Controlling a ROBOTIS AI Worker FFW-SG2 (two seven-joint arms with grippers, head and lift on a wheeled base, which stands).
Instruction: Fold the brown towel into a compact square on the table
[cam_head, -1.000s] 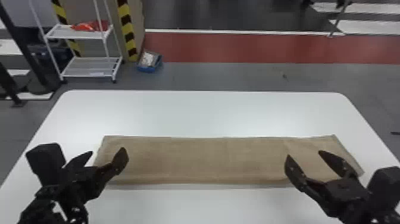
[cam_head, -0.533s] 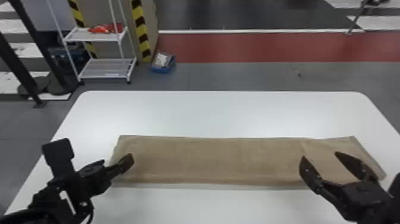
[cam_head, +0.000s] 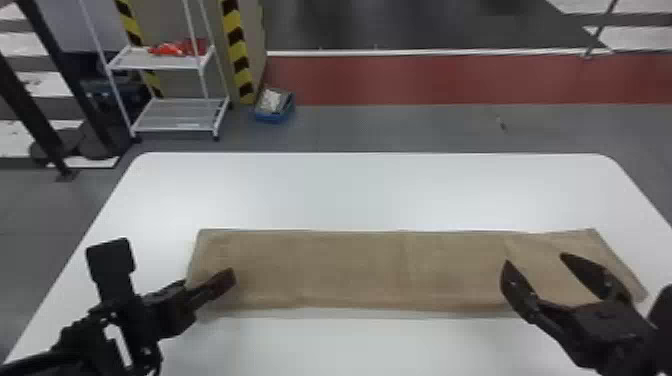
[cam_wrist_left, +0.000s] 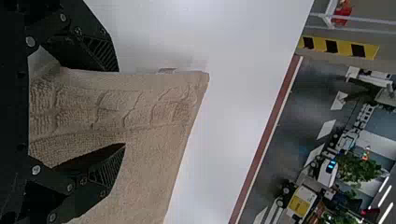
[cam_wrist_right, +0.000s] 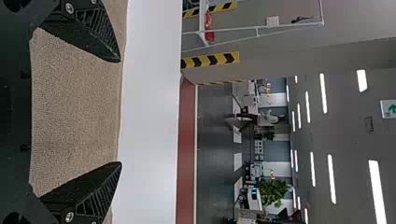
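we see brown towel (cam_head: 350, 270), long flat strip of nubbly cloth, across smooth white worktop (cam_head: 370, 190). left claw (cam_head: 226, 281): ribbed fingers spread at rippled end. right claw (cam_head: 535, 259): tapered fingers spread above other end.

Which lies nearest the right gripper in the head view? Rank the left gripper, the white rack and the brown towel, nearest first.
From the right gripper:
1. Brown towel: its right end lies at the fingers.
2. Left gripper: across at the towel's left end.
3. White rack: on the floor beyond the table's far left.
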